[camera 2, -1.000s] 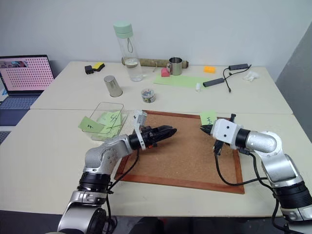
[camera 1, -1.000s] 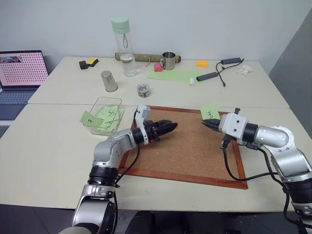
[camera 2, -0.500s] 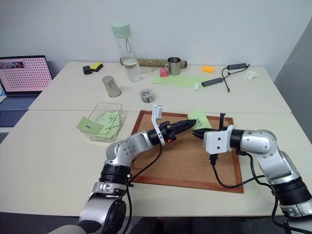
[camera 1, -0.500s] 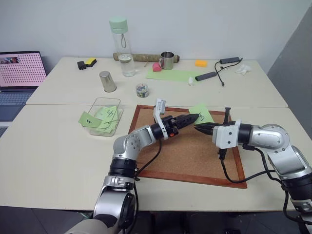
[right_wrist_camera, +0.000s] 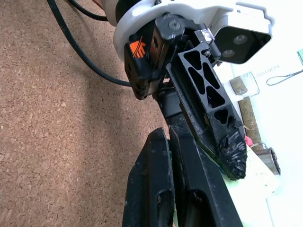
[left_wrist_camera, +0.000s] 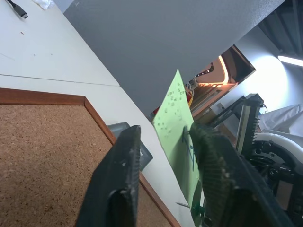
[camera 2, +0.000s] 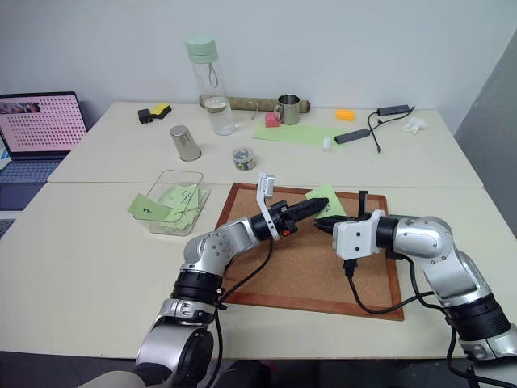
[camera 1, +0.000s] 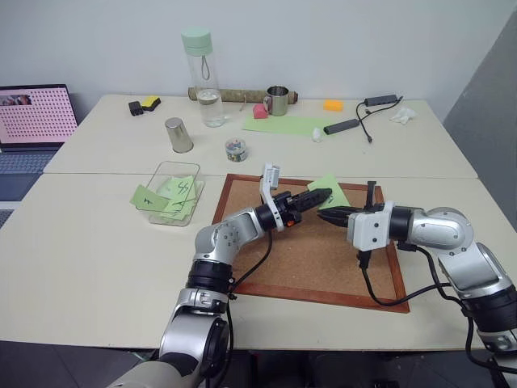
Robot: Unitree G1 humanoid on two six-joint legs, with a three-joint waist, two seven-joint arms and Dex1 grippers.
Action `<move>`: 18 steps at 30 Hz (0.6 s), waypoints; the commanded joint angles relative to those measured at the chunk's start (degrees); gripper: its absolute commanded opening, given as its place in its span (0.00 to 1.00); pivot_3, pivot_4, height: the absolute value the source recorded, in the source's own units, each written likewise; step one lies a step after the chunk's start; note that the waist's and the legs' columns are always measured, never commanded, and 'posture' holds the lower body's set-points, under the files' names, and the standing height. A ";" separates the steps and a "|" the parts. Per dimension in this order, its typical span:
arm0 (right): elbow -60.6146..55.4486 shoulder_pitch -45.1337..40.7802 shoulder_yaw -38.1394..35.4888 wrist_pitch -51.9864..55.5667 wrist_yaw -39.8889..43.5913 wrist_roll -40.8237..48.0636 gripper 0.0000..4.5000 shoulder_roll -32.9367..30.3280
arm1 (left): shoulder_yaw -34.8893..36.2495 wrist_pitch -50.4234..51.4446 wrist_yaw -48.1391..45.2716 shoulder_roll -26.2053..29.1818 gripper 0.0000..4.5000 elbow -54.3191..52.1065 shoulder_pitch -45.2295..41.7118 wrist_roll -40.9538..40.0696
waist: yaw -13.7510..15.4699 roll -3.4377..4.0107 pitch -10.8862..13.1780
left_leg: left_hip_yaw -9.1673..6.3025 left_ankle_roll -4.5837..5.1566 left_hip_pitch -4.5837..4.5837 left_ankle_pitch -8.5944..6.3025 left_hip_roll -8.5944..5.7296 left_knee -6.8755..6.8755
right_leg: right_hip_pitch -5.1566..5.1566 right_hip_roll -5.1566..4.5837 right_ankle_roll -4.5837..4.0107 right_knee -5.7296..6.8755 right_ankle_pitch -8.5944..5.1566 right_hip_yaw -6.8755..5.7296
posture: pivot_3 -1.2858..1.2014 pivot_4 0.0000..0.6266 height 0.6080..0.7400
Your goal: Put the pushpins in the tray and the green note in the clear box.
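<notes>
Centrally, cork board [camera 1: 311, 255] — cream tables [camera 1: 97, 242].

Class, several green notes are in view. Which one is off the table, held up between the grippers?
The green note above the cork board, pinched by the right gripper; the others lie in the clear box.

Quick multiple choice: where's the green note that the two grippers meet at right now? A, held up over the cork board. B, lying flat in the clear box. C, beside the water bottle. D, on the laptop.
A: the green note stands up over the cork board, pinched by the shut right gripper, with the left gripper around its edge.
</notes>
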 commanded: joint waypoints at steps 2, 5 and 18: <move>-0.02 -1.00 -0.57 -1.17 -0.48 0.48 0.00 0.28 | -0.73 -0.33 -1.75 -0.06 0.17 -2.29 -0.02 -0.84 | 0.00 0.00 0.00 | 0.00 0.00 0.00 0.00 0.00 0.00 | 0.00 0.00 0.00 0.00 0.00 0.00 | 0.52 0.24 1.00; 0.32 -1.03 -0.57 -1.52 -0.69 0.42 0.00 0.52 | -1.82 -0.94 -2.34 0.35 0.05 -2.77 0.64 0.13 | -0.01 0.00 0.00 | 0.00 0.00 0.00 0.00 0.00 0.00 | 0.00 0.00 0.00 0.00 0.00 0.00 | 0.52 0.24 1.00; -0.96 -0.08 -2.52 -1.60 -2.12 2.97 0.00 1.70 | -4.41 -10.71 0.52 0.05 0.01 1.51 2.10 7.26 | 0.02 0.00 0.00 | 0.01 0.00 0.01 0.00 0.00 0.00 | 0.00 0.00 0.00 0.00 0.00 0.01 | 0.52 0.24 1.00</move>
